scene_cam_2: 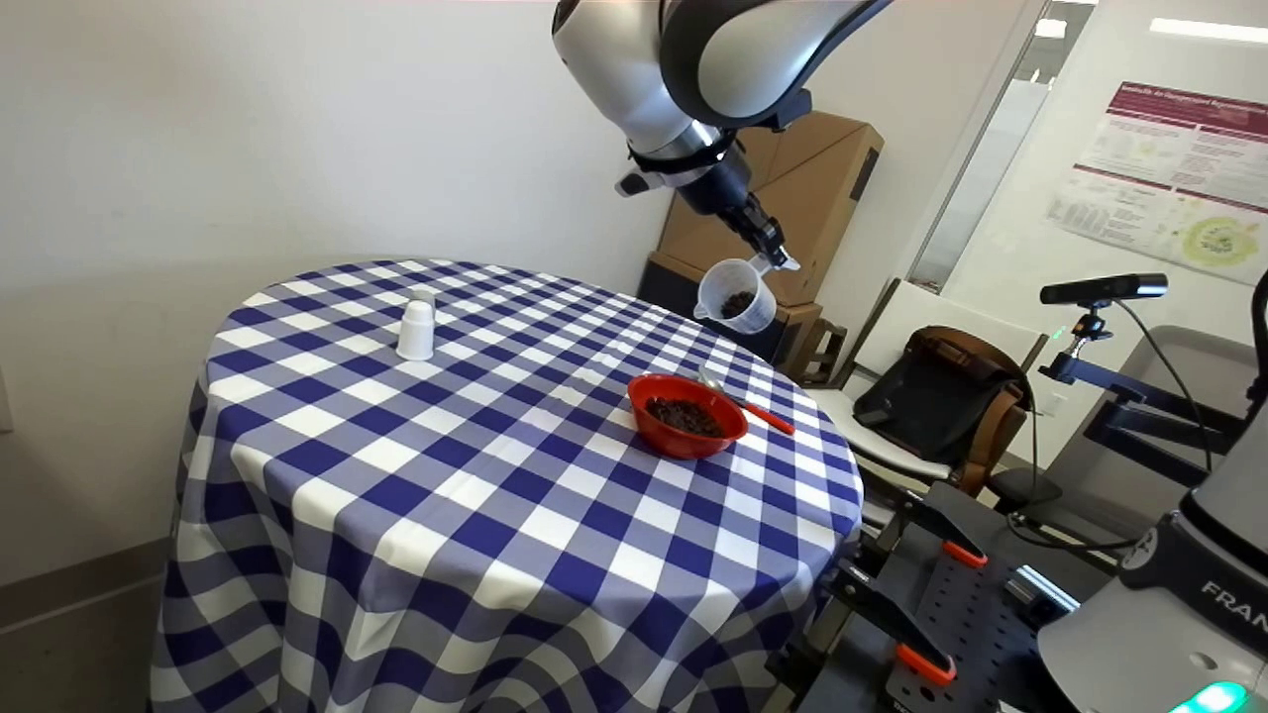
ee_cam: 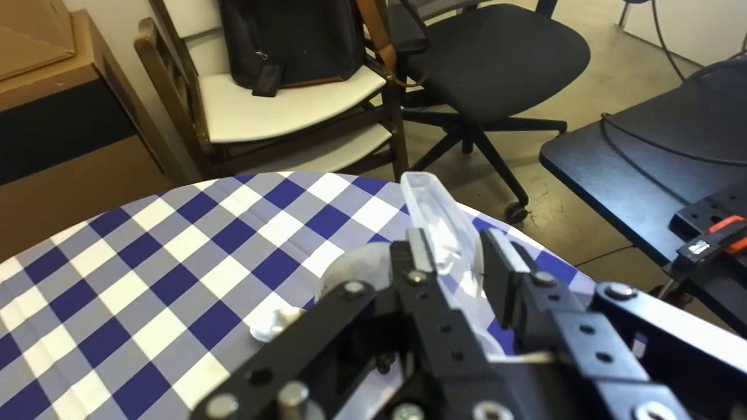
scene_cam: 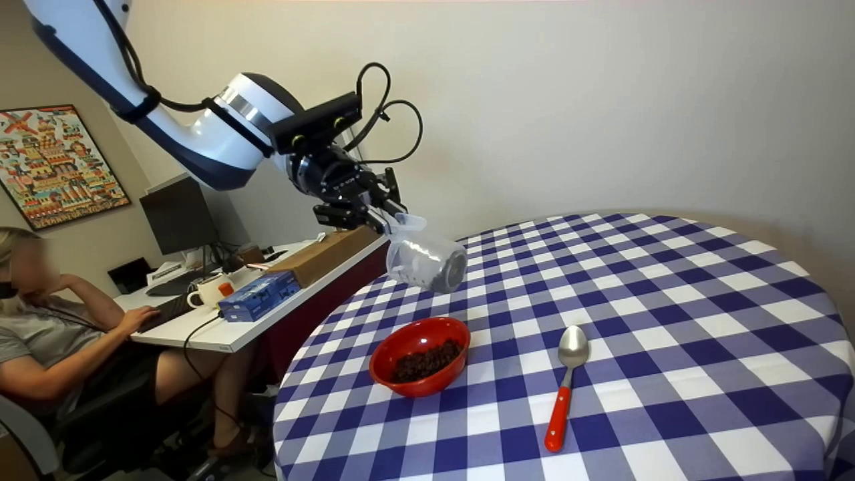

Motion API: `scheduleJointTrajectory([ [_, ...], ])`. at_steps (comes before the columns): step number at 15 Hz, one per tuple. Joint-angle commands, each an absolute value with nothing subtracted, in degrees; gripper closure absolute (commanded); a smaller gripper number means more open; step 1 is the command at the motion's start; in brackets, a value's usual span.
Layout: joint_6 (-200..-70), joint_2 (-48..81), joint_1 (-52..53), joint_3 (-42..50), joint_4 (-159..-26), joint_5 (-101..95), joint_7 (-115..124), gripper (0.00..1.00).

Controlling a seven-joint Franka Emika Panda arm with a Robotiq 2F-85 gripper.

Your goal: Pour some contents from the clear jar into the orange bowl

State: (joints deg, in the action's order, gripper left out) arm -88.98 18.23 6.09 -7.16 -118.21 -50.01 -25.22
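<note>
Beside the checked table — robot base, "FRAN" legible. Gripper raised, fingers narrow. Orange bowl on the table, dark bits inside. Clear jar tilted, handle pinched in those fingers. Spoon — both exterior views, not the wrist view.

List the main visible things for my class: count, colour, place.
tablecloth: one, blue and white, all views
bowl: one, red-orange, on tablecloth
jar: one, clear, tilted above tablecloth
dark bits: many, brown, in bowl and jar
spoon: one, silver and red, on tablecloth
cups: one or two, white, on tablecloth
desk: one, white, background
person: one, grey top, at desk
bag: one, black, on chair
robot arm: one, mostly white, overhead
gripper: one, black, closed on jar's handle
</note>
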Motion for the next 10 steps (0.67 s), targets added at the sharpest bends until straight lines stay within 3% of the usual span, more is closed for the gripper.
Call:
scheduleJointTrajectory([
  [1,-87.72,17.94,6.98,-8.19,-120.06,-54.50,-27.13,0.93],
  [10,-88.57,17.49,7.87,-10.00,-125.73,-64.41,-26.48,0.93],
])
